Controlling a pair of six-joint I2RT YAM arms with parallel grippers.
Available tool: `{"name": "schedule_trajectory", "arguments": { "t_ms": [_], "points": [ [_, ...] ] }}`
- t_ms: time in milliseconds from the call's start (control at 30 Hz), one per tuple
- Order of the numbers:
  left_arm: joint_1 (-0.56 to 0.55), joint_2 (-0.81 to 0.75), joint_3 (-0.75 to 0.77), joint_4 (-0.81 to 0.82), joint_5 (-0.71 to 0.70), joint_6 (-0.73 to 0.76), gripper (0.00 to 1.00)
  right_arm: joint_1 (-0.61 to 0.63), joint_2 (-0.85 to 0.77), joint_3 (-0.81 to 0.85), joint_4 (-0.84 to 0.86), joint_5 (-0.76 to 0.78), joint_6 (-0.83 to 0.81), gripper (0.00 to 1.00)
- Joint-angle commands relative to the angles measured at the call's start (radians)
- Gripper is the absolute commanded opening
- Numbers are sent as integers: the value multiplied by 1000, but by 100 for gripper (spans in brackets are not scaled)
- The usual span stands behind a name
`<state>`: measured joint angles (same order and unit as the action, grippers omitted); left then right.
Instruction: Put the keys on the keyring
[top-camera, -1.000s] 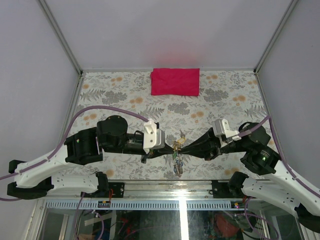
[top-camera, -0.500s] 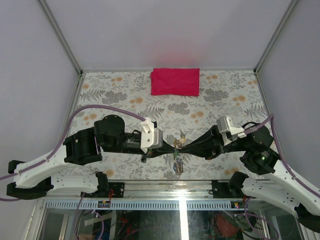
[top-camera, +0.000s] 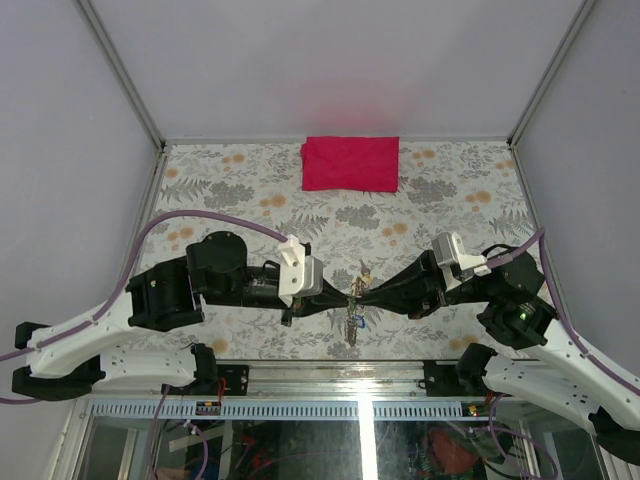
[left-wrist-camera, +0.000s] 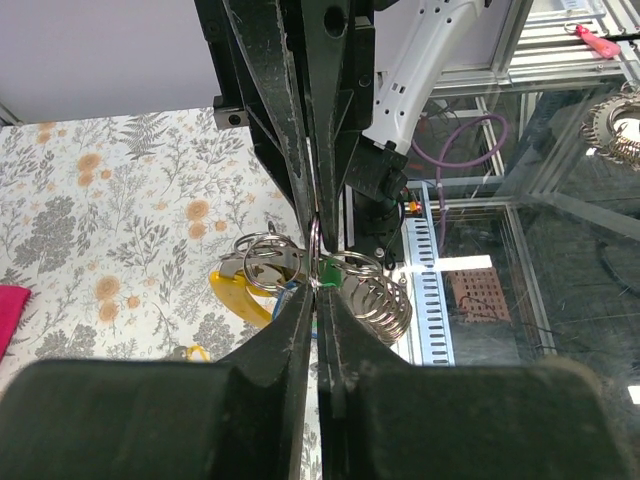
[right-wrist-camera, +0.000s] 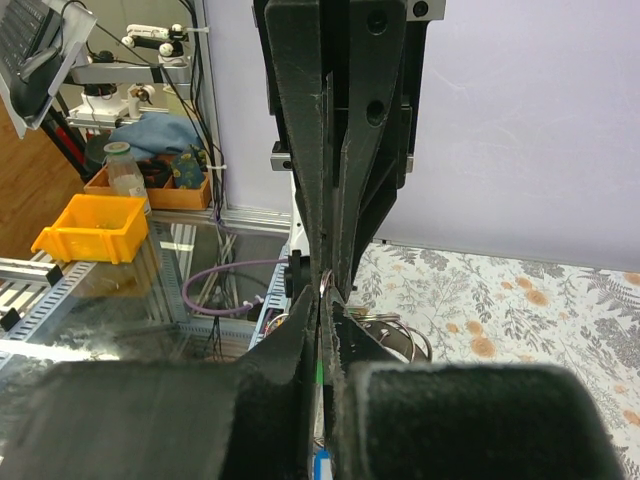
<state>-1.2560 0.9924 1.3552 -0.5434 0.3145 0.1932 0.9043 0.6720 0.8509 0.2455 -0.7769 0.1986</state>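
From overhead, the left gripper (top-camera: 343, 297) reached in from 9 o'clock and the right gripper (top-camera: 364, 294) from 3 o'clock. They met tip to tip above the near part of the table (top-camera: 230, 190), at about 6 o'clock from its middle. The keys (top-camera: 354, 322) hung in a small bunch at 6 o'clock from that meeting point, and a red cloth (top-camera: 350, 163) lay flat at the far edge, at 12 o'clock. In my left wrist camera the left jaws stood all but closed, only a hairline between them, pinching the thin wire of the ring (left-wrist-camera: 314, 238). The ring ran up toward 12 o'clock into the tips of the right gripper, which were pressed together on it too. A green tag (left-wrist-camera: 327, 271) sat just beside the pinch at 3 o'clock, and a yellow tag (left-wrist-camera: 232, 292) hung at 8 o'clock. Steel loops (left-wrist-camera: 384, 305) bunched at 4 o'clock. In my right wrist camera the right jaws were likewise clamped to a sliver. The left gripper came down from 12 o'clock, with the loops at 4 o'clock, though I could not make out the ring itself there.
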Motion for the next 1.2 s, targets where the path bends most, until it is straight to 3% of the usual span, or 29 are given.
{"name": "schedule_trajectory", "arguments": {
  "t_ms": [0,267,500,767,900,1067,1167],
  "points": [
    [-3,-34,-34,95,17,-34,7,-2,-15,16,132,7,1,0],
    [-3,-80,-94,226,9,-59,23,-1,2,38,118,-60,16,0],
    [-4,-83,-135,315,52,-83,25,-2,6,39,118,-65,15,0],
    [-3,-41,-134,289,91,-81,27,-2,-6,36,118,-54,12,0],
    [-2,-37,-138,278,89,-78,21,-2,-10,38,115,-51,12,0],
    [-3,-31,-130,260,94,-76,1,-2,-15,43,89,-46,-1,0],
    [-3,-36,-122,241,90,-71,0,-1,-15,48,61,-43,-17,0]
  ]
}}
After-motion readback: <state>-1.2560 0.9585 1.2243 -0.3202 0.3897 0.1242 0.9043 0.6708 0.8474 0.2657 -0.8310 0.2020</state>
